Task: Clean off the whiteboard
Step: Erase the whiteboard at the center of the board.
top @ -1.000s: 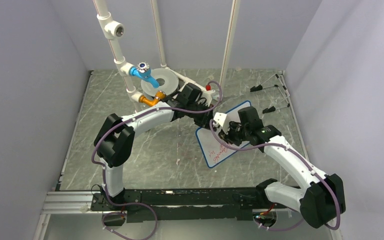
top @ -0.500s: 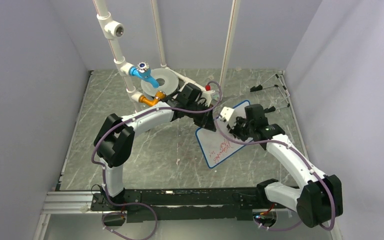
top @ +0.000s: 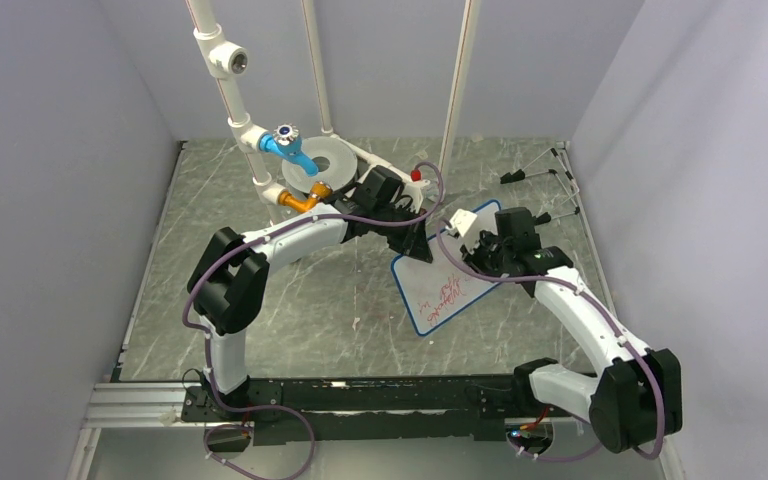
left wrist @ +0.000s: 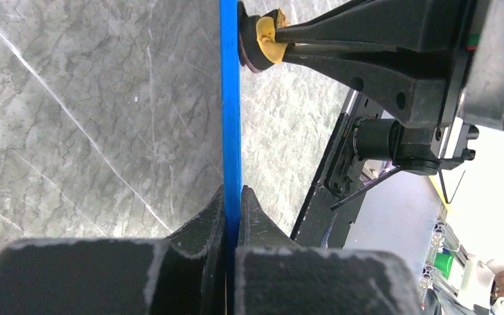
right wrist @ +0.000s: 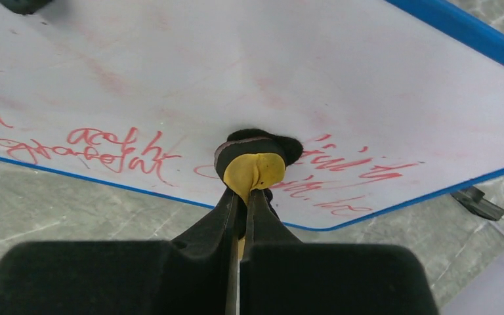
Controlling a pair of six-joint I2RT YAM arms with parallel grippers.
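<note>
The whiteboard [top: 438, 298], white with a blue rim, is held off the table with red handwriting on its near half. My left gripper [top: 415, 250] is shut on its blue edge; in the left wrist view the edge [left wrist: 230, 118] runs straight up from between the closed jaws of that gripper [left wrist: 231, 197]. My right gripper [top: 475, 240] is shut on a small yellow and black eraser pad [right wrist: 252, 164], which it presses against the board face [right wrist: 236, 65]. Red writing [right wrist: 105, 147] lies to the left and right of the pad. The pad also shows in the left wrist view [left wrist: 262, 39], touching the board.
A white pipe frame with a blue valve [top: 290, 145] and a round grey disc [top: 325, 160] stands at the back, behind the left arm. Black-tipped wire tools [top: 535, 178] lie at the back right. A black rail [top: 360, 395] runs along the near edge.
My right gripper has slid the pad across the board toward its far right part. The left gripper and the board have stayed in place.
</note>
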